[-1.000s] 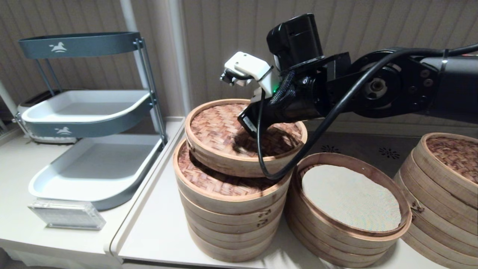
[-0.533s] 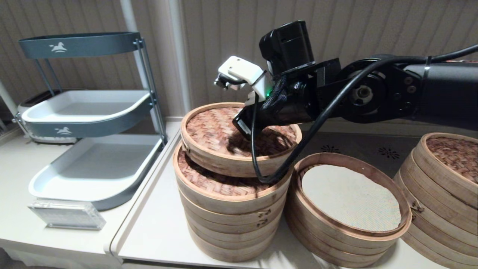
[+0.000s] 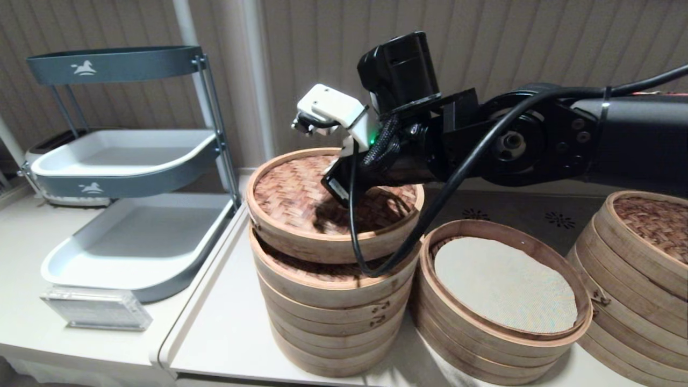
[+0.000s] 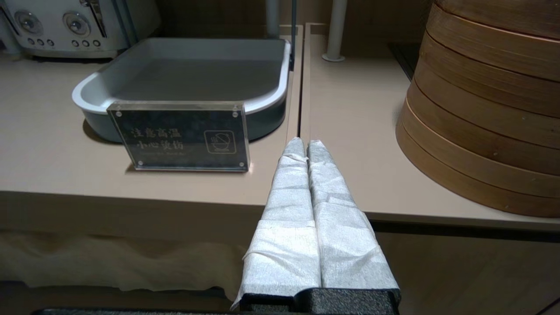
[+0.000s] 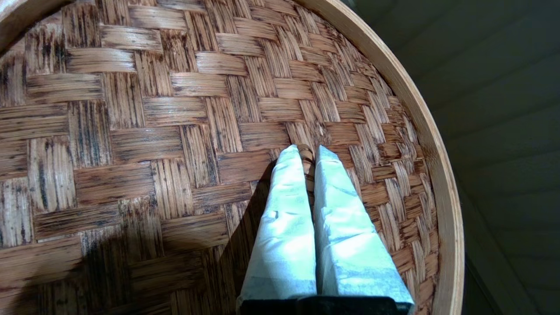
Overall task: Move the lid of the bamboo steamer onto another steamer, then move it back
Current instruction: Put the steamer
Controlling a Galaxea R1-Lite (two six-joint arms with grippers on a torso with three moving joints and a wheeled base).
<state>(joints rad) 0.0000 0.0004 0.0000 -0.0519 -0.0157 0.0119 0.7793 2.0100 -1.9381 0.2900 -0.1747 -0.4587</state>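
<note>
- The right gripper (image 3: 336, 188): in the head view its fingertips are hidden behind the wrist body and cable.
- The bamboo steamer lid (image 5: 183, 131) runs off the right wrist view from 6 through 12 o'clock.
- The loop handle (image 5: 307, 155) is mostly hidden between the pressed-together fingers.
- The steamer stack (image 3: 639, 252) at 3 o'clock is cut by the edge.
- The stack's top (image 3: 322, 271) under the lid shows only as a shadowed sliver.

I see the lid (image 3: 301, 201) above the tall steamer stack (image 3: 328, 317), the low steamer (image 3: 500, 333) right of it, the tray rack (image 3: 129, 161) left, all on the tabletop (image 3: 226, 338).
</note>
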